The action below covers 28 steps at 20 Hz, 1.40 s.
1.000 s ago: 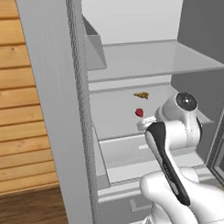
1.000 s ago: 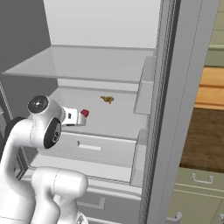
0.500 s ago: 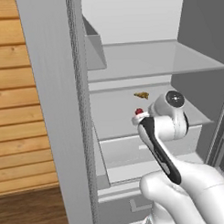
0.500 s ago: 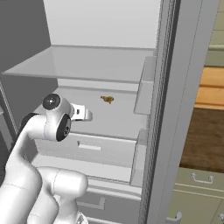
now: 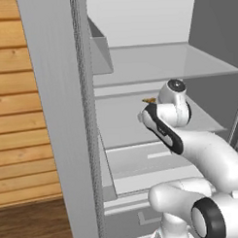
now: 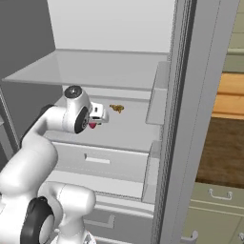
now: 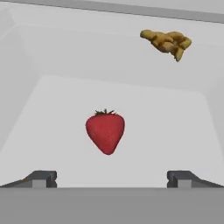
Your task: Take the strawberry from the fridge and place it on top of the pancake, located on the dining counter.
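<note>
My gripper (image 7: 111,178) is released, its two fingertips (image 7: 41,178) spread wide and grasping nothing. One strawberry (image 7: 105,131) lies between and beyond them on the fridge (image 6: 186,119) shelf. One yellowish-brown scrap (image 7: 168,42) lies farther back, right.

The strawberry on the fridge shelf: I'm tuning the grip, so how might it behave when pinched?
The strawberry tapers to a point, so it could squirt out of closing fingers. It looks small and probably light. Lying loose on the smooth shelf, it may slide or roll if nudged.
</note>
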Tool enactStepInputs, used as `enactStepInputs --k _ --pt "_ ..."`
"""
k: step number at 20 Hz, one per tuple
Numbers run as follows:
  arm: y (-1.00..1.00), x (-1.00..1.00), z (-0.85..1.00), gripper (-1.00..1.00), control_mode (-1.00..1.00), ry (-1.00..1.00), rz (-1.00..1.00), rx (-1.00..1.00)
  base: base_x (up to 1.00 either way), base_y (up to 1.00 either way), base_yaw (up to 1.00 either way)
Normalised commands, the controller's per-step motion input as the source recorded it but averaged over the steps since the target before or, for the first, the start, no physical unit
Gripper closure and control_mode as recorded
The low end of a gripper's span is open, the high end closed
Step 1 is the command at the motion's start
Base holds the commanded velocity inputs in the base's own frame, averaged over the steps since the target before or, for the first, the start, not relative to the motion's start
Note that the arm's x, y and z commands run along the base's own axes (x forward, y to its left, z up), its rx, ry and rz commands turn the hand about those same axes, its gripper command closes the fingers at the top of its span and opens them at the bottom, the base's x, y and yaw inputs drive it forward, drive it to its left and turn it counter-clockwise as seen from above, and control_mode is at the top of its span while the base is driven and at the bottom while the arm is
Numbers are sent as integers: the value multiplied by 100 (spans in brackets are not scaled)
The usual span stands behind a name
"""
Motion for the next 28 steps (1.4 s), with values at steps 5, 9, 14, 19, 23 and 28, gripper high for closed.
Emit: enactStepInputs --k 5,9,14,19,23,28 --pt "2 26 -26 -100 -100 0 0 0 0 0 0" --pt "0 25 -29 -100 -100 0 0 0 0 0 0" --pt "0 38 -4 -100 -100 0 0 0 0 0 0" --pt "0 27 0 -100 -100 0 0 0 0 0 0" --pt "1 3 -12 -100 -100 0 0 0 0 0 0" --pt "8 1 -19 -100 -100 0 0 0 0 0 0"
